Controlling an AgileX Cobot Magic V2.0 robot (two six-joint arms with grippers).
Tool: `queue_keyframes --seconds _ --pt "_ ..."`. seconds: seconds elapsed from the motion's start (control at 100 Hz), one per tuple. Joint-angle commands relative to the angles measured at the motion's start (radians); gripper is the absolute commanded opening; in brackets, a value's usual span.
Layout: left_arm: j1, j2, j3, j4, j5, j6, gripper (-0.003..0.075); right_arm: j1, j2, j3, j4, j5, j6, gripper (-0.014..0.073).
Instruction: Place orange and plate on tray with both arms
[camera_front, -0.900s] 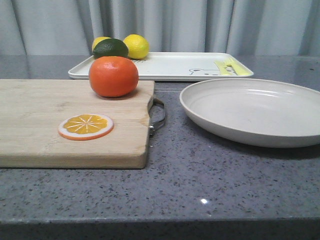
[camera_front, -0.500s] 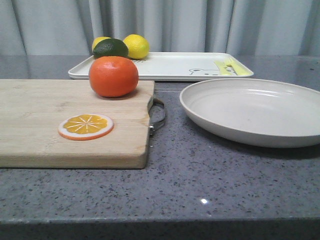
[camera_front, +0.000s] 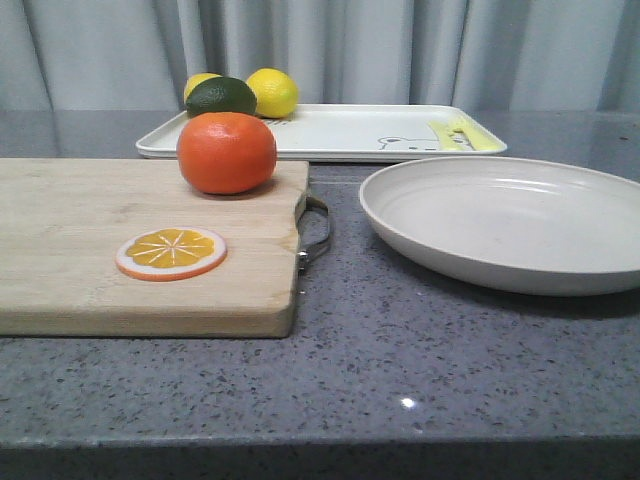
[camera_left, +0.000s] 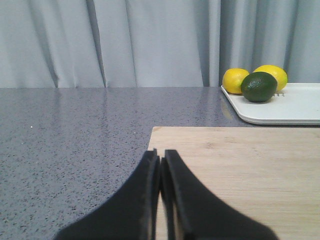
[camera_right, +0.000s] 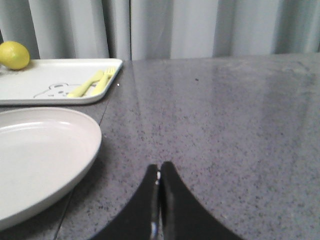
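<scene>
The orange sits on the far right corner of a wooden cutting board. The off-white plate lies on the counter to the right of the board; its rim also shows in the right wrist view. The white tray with the bear drawing lies behind both, and shows in both wrist views. My left gripper is shut and empty over the board's near left edge. My right gripper is shut and empty over bare counter, right of the plate. Neither gripper shows in the front view.
An orange slice lies flat on the board. Two lemons and a dark green lime sit on the tray's far left corner. Yellow-green utensils lie at the tray's right end. A grey curtain hangs behind the counter.
</scene>
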Motion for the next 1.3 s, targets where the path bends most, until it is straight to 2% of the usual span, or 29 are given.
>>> queue_keyframes --seconds 0.0,0.16,0.29,0.44,0.68,0.9,1.29 --pt "-0.001 -0.035 0.007 -0.01 -0.076 -0.003 -0.002 -0.003 -0.016 -0.023 -0.009 -0.137 -0.002 -0.0076" --pt "-0.001 -0.033 -0.009 -0.043 -0.132 -0.003 -0.002 -0.003 -0.016 -0.024 -0.009 -0.193 -0.002 -0.0076" --pt "-0.001 -0.017 -0.059 -0.046 -0.106 -0.003 -0.002 -0.003 -0.008 -0.033 -0.01 -0.183 -0.002 -0.0073" --pt "-0.001 0.052 -0.136 -0.046 -0.074 -0.003 -0.002 -0.003 0.03 -0.117 -0.01 -0.06 -0.002 -0.0064" --pt "-0.001 0.221 -0.264 -0.046 -0.069 -0.003 -0.002 -0.003 0.202 -0.314 -0.01 0.112 -0.002 -0.0064" --pt "-0.001 0.342 -0.323 -0.046 -0.086 -0.003 -0.002 -0.003 0.34 -0.432 -0.009 0.107 -0.002 -0.0064" --pt "-0.001 0.354 -0.323 -0.046 -0.151 -0.003 -0.002 -0.003 0.355 -0.433 -0.009 0.08 -0.002 -0.0064"
